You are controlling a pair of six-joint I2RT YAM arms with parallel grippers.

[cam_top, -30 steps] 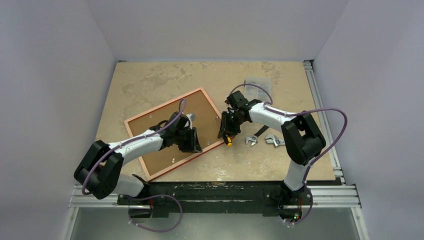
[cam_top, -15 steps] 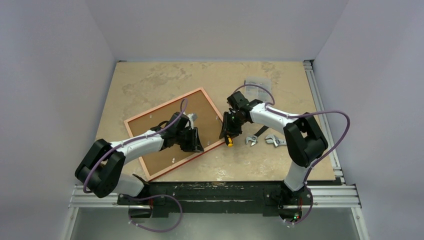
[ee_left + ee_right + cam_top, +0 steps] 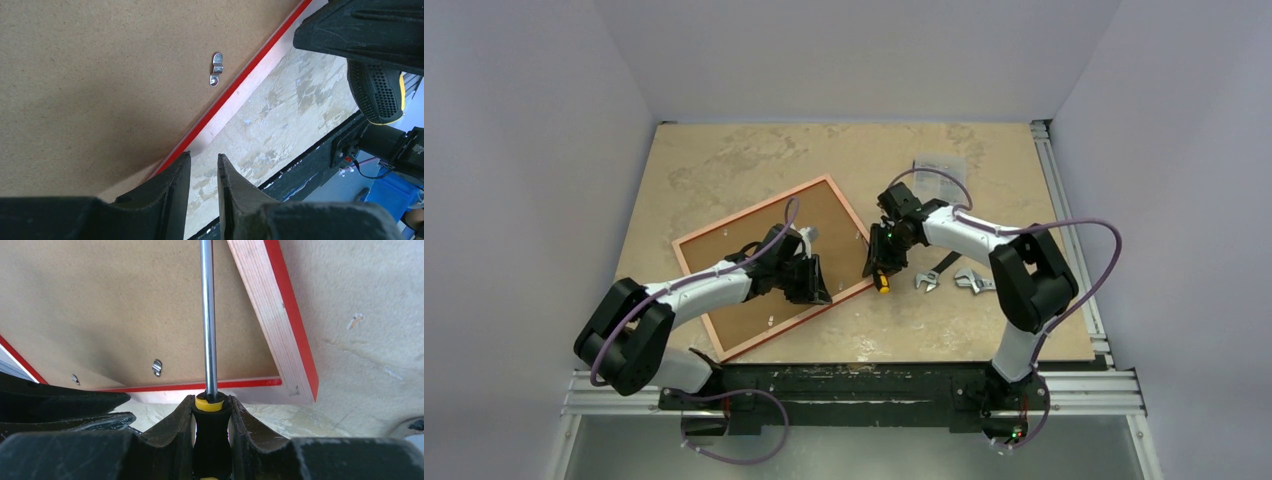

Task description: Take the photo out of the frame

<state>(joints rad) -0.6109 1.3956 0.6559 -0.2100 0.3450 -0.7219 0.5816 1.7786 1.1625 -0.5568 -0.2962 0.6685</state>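
My right pincer pinches a screwdriver above the frame; left pincer barely parted, empty. The photo looks stiff, light: I'd lift its edge.

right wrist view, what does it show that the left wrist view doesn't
Only right wrist: the screwdriver's steel shaft rising from the right pincer's grip, and the frame's corner. Only left wrist: the left pincer's narrow, empty gap by the frame's edge. Both: the photo's brown back, a metal clip, the red frame edge and the table.
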